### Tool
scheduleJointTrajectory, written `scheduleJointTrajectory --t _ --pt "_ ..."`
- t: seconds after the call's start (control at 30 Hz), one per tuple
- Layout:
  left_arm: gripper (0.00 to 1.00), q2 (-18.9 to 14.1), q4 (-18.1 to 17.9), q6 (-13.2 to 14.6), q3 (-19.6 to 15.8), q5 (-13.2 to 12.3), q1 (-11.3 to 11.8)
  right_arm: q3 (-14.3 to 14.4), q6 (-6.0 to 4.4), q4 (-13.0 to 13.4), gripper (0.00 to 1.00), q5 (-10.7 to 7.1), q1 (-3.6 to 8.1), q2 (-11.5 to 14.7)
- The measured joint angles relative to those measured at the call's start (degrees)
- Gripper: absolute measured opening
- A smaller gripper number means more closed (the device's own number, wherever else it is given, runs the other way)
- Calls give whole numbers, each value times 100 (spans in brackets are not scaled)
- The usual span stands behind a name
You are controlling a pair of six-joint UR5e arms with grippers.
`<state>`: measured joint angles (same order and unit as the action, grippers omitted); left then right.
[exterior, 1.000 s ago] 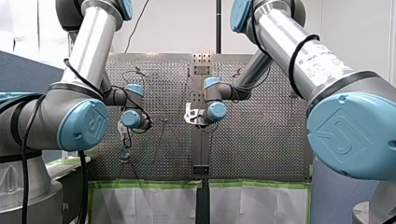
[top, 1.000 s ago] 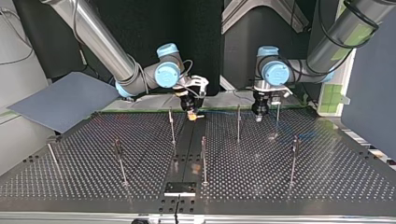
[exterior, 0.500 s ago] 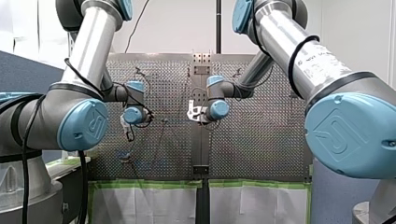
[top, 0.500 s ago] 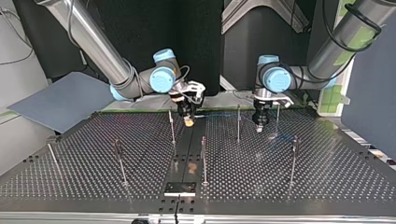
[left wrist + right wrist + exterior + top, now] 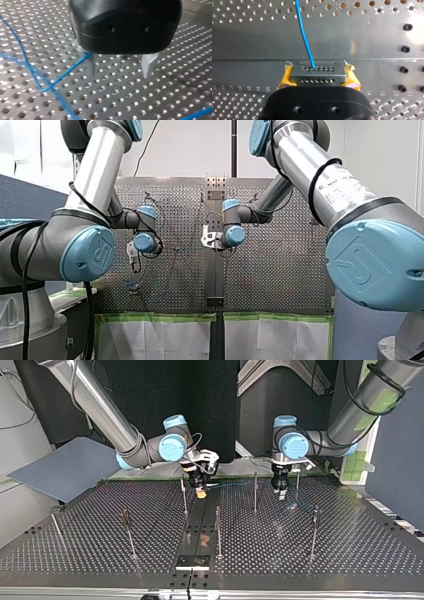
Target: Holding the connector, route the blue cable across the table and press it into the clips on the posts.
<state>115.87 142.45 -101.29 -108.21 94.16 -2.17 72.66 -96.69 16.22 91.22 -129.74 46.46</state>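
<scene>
My right gripper (image 5: 318, 75) has its yellow pads shut on a grey connector (image 5: 317, 71). The blue cable (image 5: 304, 35) leaves the connector and runs ahead over the perforated plate. In the top view my right gripper (image 5: 201, 491) hangs just above the table beside a thin post (image 5: 184, 496). From there the cable (image 5: 237, 483) runs low toward my left gripper (image 5: 281, 491). In the left wrist view my left gripper (image 5: 120, 74) is open with nothing between its metal fingers. The blue cable (image 5: 71, 69) loops on the plate beside one finger (image 5: 91, 65).
Several thin posts stand on the perforated table (image 5: 350, 550); one (image 5: 255, 492) is between the grippers and others (image 5: 218, 530) (image 5: 314, 532) are nearer the top view's camera. A grey board (image 5: 65, 467) leans at the top view's left.
My left gripper has opened and let go of the cable. My right gripper has shifted slightly to the top view's left and toward its camera, with the connector still held.
</scene>
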Motion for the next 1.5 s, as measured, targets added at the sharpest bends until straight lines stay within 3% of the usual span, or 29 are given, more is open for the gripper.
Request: scheduleJointTrajectory --t 0.37,1.03,1.2,1.37,1.5 --pt "100 -100 489 255 -72 51 -139 -1 2 -187 0 -7 35 0" --pt "100 -1154 1476 286 -1091 369 -708 -1 10 -335 0 -7 27 0" --pt "100 -1420 1491 299 -1177 345 -892 -1 16 -337 0 -7 28 0" --pt "100 -1673 1298 154 -1163 484 -1137 -1 10 -338 0 -13 39 2" --pt "100 -1649 1100 64 -1022 644 -1341 -2 9 -339 0 -15 54 4"
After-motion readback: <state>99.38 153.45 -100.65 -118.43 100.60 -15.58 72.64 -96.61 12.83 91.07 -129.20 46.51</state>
